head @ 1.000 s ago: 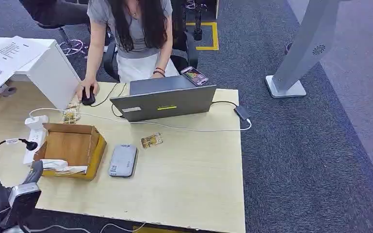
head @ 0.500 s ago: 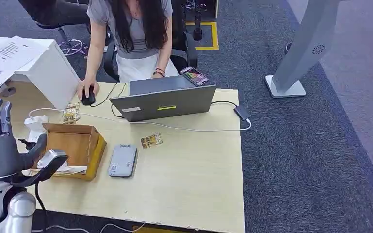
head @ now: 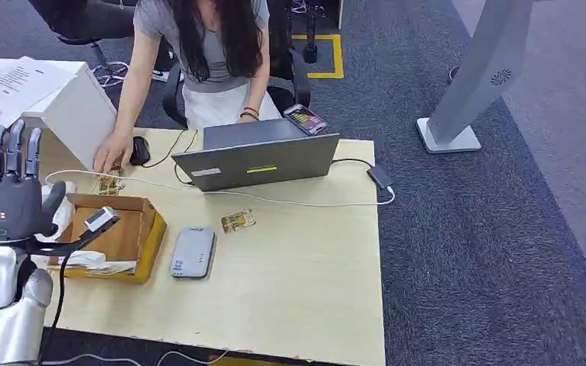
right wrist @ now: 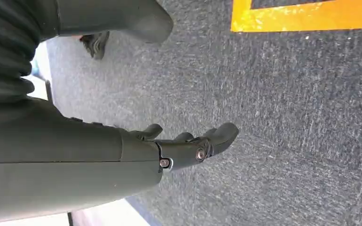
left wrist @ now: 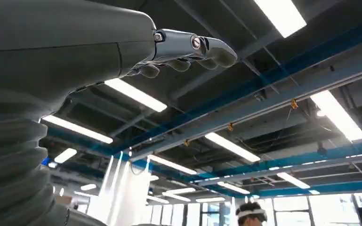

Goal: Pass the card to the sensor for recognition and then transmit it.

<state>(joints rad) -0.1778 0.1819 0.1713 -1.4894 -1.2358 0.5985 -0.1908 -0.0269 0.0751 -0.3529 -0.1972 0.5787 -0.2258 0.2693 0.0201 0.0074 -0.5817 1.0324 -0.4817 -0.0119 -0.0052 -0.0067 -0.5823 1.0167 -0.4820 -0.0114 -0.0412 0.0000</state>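
Cardboard box (head: 114, 232) (white papers (head: 95, 261) inside) on table (head: 289, 290)

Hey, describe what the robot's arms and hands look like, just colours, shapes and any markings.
The left hand has a dark grey palm shell with a small red marking, and grey segmented fingers. Its arm is glossy silver with rounded joints. In the right wrist view, the right hand is dark grey with a ribbed cover behind it and small silver pivot screws.
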